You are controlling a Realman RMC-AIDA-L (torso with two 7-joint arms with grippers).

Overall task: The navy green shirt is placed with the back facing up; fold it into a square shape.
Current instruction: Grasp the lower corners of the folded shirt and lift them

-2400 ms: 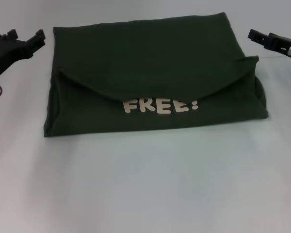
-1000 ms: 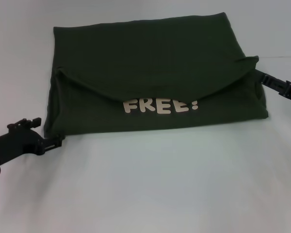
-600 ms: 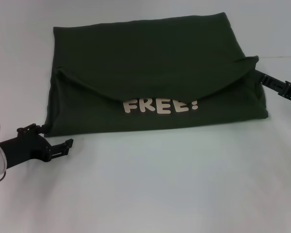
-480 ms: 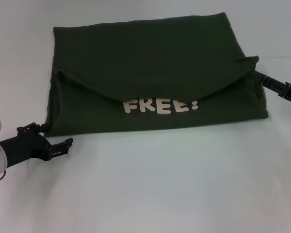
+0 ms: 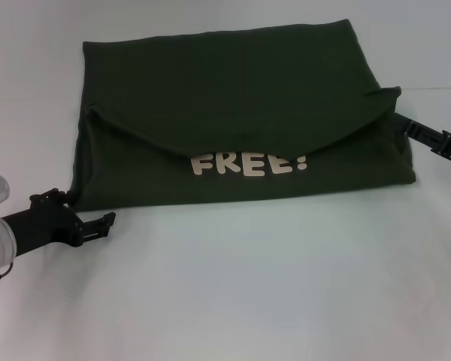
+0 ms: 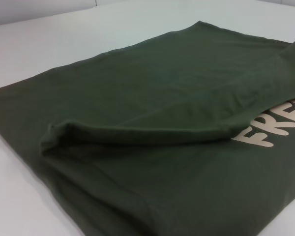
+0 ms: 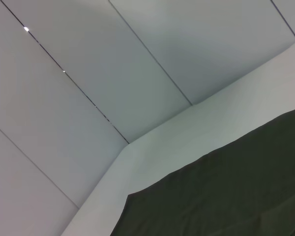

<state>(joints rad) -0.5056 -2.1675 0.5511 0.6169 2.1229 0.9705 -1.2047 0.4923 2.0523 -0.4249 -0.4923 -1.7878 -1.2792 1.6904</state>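
So the navy green shirt (image 5: 233, 113) is lying flat on the white table (image 5: 248, 286), already folded down to a wide rectangle: the far part is flapped over toward the robot, and its curved edge stops just above the cream "FREE!" lettering (image 5: 249, 163), which peeks out underneath. I'd call that roughly halfway or better, since it's much wider than deep, so it looks like at least one more sideways fold is needed to get a square. The left gripper (image 5: 105, 223) is low on the table with the shirt's near-left corner between its fingertips, fingers spread nearly wide open and holding nothing. The right gripper (image 5: 406, 126) is at the shirt's right edge, tips touching or tucked at the cloth where the flap ends; can't tell if those fingers are spread or pinched on fabric.
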